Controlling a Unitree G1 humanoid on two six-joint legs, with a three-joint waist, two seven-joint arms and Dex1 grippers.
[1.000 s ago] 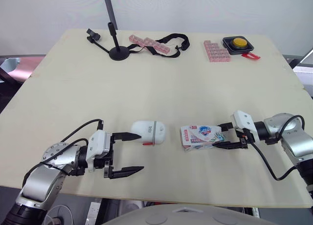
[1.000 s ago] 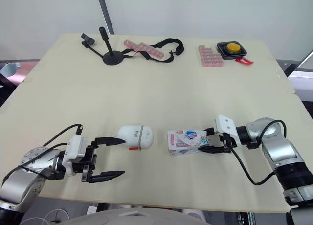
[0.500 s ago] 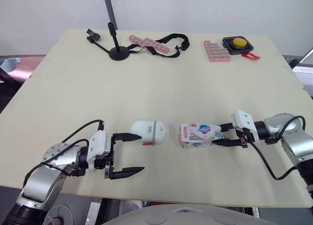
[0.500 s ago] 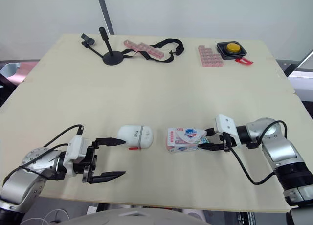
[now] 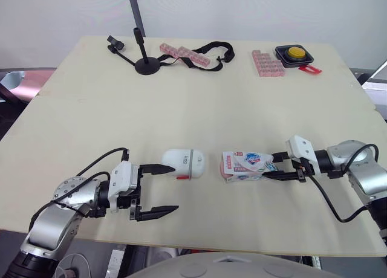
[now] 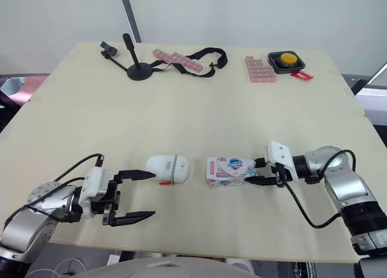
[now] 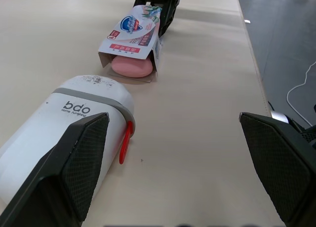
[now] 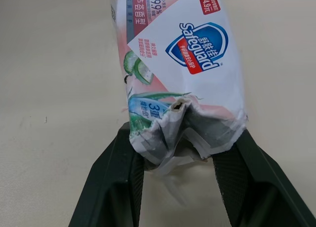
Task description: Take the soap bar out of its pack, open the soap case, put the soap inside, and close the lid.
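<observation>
Right wrist view: my right claw is clamped on the crumpled end of the soap pack, which lies on the table. Pink soap bar shows at its open end. My left claw is spread wide, one finger just beside the closed soap case.

right tool pinching soap pack, soap case beside spread left tool
</observation>
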